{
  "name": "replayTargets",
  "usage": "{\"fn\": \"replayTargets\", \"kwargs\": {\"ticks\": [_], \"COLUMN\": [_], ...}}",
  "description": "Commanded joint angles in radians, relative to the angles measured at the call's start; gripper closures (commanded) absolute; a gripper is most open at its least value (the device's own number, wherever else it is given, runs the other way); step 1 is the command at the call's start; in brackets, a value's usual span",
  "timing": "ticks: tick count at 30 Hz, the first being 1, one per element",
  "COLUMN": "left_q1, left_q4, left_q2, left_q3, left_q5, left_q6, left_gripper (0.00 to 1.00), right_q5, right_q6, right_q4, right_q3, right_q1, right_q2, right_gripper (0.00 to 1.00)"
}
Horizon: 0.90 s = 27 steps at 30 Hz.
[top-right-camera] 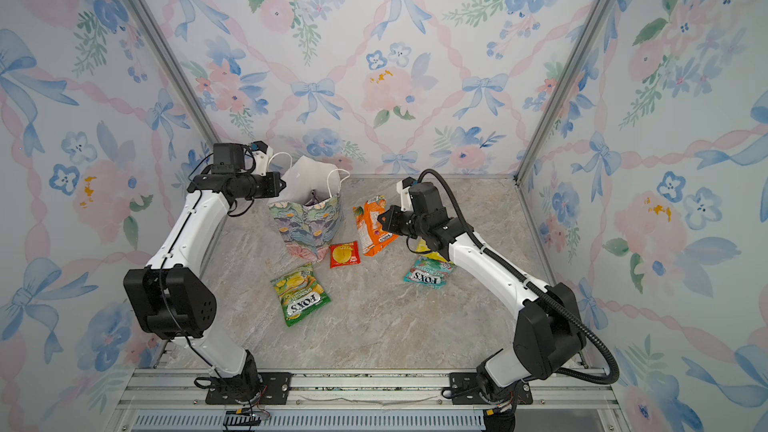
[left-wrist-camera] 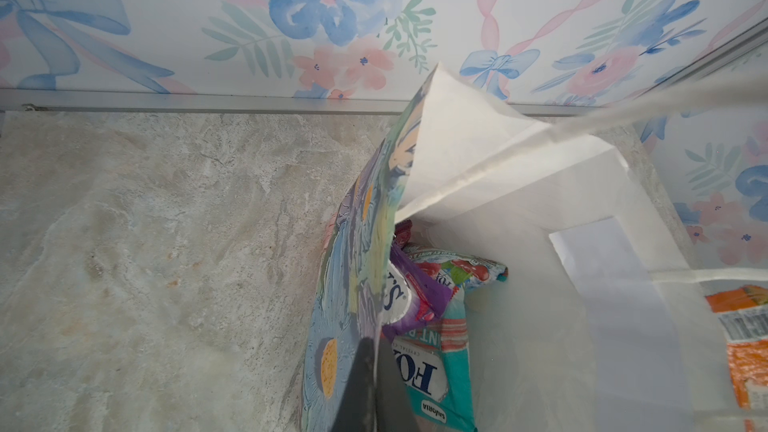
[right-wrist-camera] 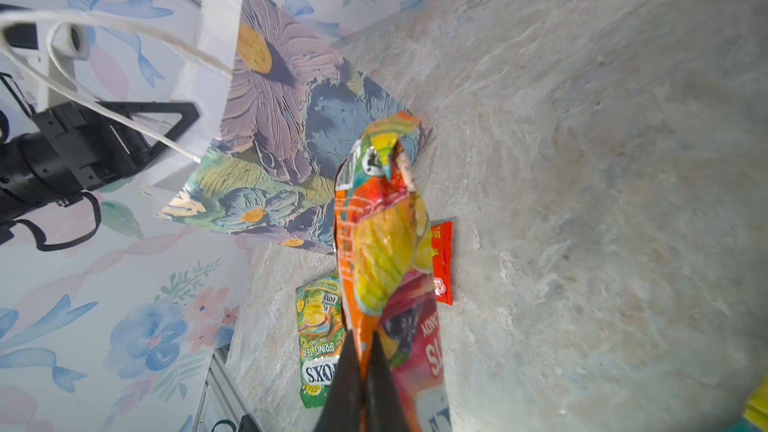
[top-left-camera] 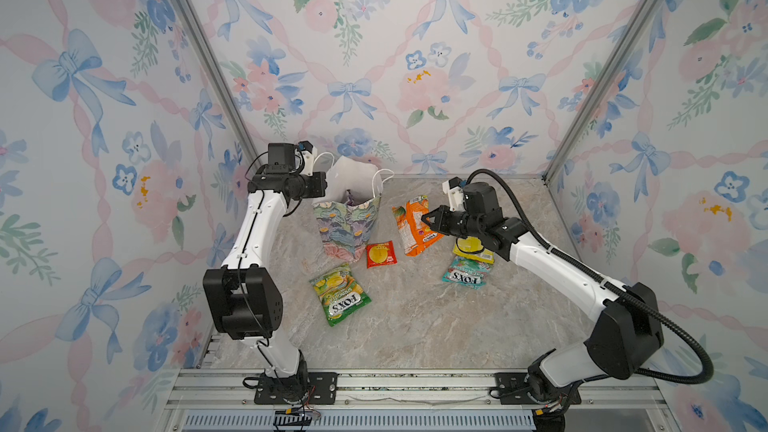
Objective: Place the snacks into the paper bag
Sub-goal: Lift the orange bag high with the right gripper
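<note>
Clamping the paper bag's point(top-left-camera: 349, 222) rim, the left gripper point(left-wrist-camera: 374, 353) steadies it while the right gripper point(right-wrist-camera: 363, 340), clenched on the orange packet point(right-wrist-camera: 376, 222), holds it raised beside the bag. A purple packet point(left-wrist-camera: 419, 290) and a teal packet point(left-wrist-camera: 442, 367) are inside; the green packet point(top-left-camera: 340, 295), red packet point(top-left-camera: 380, 254), yellow bag point(top-left-camera: 471, 248) and second teal packet point(top-left-camera: 465, 277) lie on the table point(top-left-camera: 415, 326).

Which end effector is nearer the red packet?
Right: the right end effector holds the orange packet beside the red packet; left end effector grips the bag on its far side.
</note>
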Motion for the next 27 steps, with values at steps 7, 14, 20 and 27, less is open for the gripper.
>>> {"fn": "replayTargets", "kwargs": {"ticks": [7,14,20,27], "left_q1": [0.002,0.002,0.003,0.002], "left_q4": [-0.012,-0.011,-0.011,-0.011], "left_q2": [-0.008,-0.004,-0.004,-0.005], "left_q3": [-0.015,-0.016,-0.016,-0.015], "left_q5": [0.010,0.010,0.007,0.013], "left_q6": [0.008,0.007,0.008,0.008], "left_gripper": [1.00,1.00,1.00,1.00], "right_q5": [0.094,0.134,0.143,0.191], "right_q6": [-0.062,-0.097,-0.121,-0.182], "right_q4": [-0.028,-0.027,-0.046,-0.090], "right_q3": [0.228,0.405,0.564,0.775], "right_q1": [-0.022,-0.022,-0.004,0.042], "right_q2": [0.001,0.054,0.121,0.241], "right_gripper": [1.00,1.00,1.00,1.00]}}
